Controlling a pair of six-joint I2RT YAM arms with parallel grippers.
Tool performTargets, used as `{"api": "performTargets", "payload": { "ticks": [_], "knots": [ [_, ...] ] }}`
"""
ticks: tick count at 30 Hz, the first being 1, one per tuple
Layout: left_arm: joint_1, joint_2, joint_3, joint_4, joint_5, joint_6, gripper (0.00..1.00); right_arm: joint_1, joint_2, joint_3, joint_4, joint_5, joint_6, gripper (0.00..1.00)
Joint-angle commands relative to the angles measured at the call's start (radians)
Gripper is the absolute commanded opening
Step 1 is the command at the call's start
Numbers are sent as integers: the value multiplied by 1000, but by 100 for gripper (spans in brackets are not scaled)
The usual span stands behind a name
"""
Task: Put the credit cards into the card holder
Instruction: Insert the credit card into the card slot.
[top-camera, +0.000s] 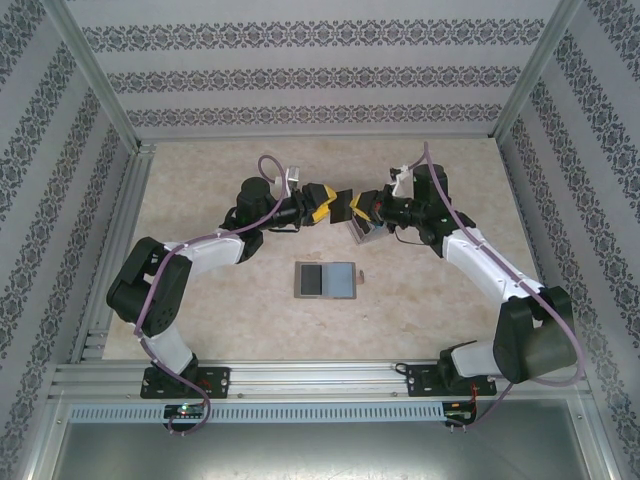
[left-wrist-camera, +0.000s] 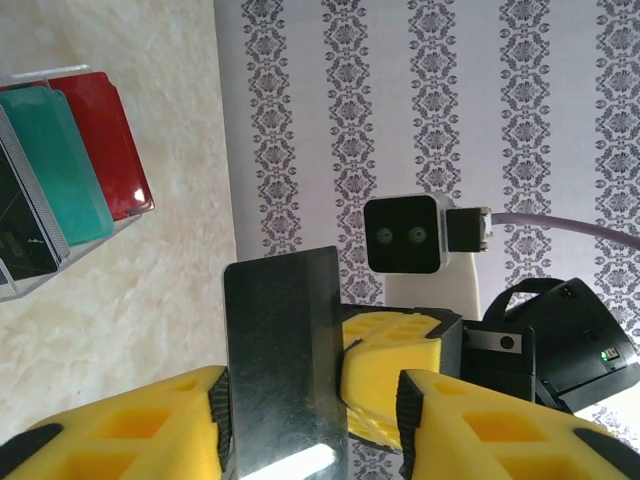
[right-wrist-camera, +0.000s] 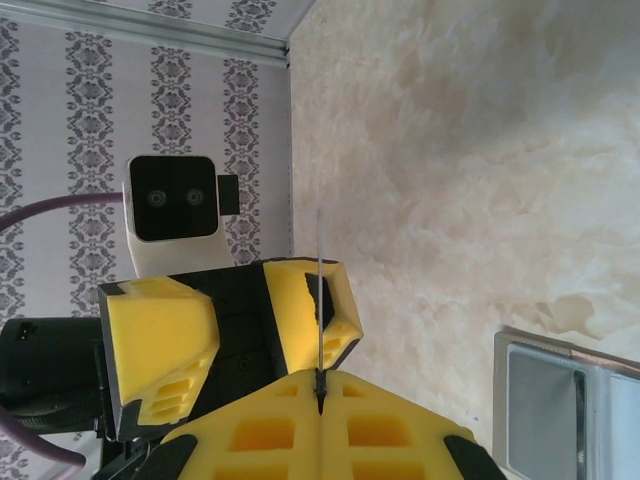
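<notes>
Above the table, my right gripper is shut on a dark grey credit card, which shows edge-on in the right wrist view. My left gripper faces it, open around the card. Its left pad touches the card's edge, and a gap remains at the right pad. Red, teal and black credit cards stand in a clear tray. The grey card holder lies open and flat on the table in front of both grippers.
A small brown speck lies just right of the card holder. Patterned walls and aluminium frame posts enclose the beige table on three sides. Purple cables loop off both arms.
</notes>
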Motion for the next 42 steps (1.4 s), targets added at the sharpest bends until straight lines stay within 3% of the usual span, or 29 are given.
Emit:
{"api": "performTargets", "payload": {
  "ticks": [1, 3, 8, 13, 15, 18, 22, 27, 30, 42],
  "knots": [
    [-10, 6, 20, 21, 40, 10, 42, -10, 8, -20, 79, -28, 37, 0],
    [-12, 3, 22, 13, 41, 10, 41, -11, 10, -19, 63, -19, 24, 0],
    [-13, 5, 17, 76, 47, -35, 12, -8, 32, -30, 77, -29, 28, 0],
    [-13, -41, -12, -22, 5, -6, 1, -12, 27, -50, 50, -1, 11, 2],
    [-13, -66, -22, -143, -16, 47, 0, -11, 23, -66, 22, 18, -20, 15],
    [-16, -105, -61, -277, -47, 132, 0, -6, 13, -91, -70, 64, -110, 24],
    [-23, -158, -149, -404, -128, 153, 0, 25, 8, -134, -158, 127, -199, 25],
    [-40, -215, -193, -584, -230, 16, 0, 71, 19, -139, -243, 214, -252, 29],
    [-48, -239, -177, -666, -262, 8, 0, 104, 29, -125, -248, 238, -263, 29],
    [-50, -216, -230, -633, -247, -8, 0, 192, 82, -137, -250, 287, -291, 29]
  ]
}}
